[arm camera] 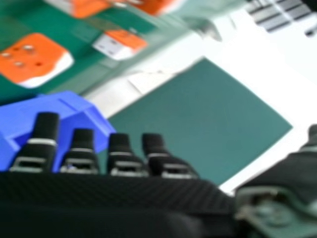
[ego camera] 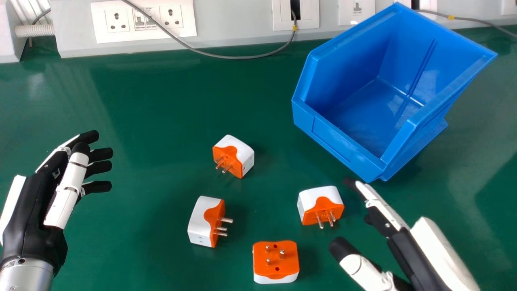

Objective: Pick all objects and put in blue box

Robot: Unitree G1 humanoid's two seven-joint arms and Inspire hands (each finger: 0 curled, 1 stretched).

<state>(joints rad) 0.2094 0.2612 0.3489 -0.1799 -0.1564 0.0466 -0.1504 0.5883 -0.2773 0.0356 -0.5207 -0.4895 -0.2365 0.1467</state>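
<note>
The blue box (ego camera: 335,138) stands on the green table (ego camera: 153,101), its bare inner floor visible. Outside it lie four orange-and-white plugs: one (ego camera: 323,206) near the right hand (ego camera: 412,252), another (ego camera: 278,258) nearest the viewer, two (ego camera: 234,155) (ego camera: 206,222) farther left. The right hand is open, fingers extended; the left hand (ego camera: 34,230), at the head view's left, is nearly closed, fingers relaxed.

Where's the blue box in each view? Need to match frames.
Head view: blue box at upper right, beyond the right hand.
Right hand view: blue box just beyond that hand's fingers, partly hidden by them.
Shared landmark: orange-and-white plugs on the green table.
</note>
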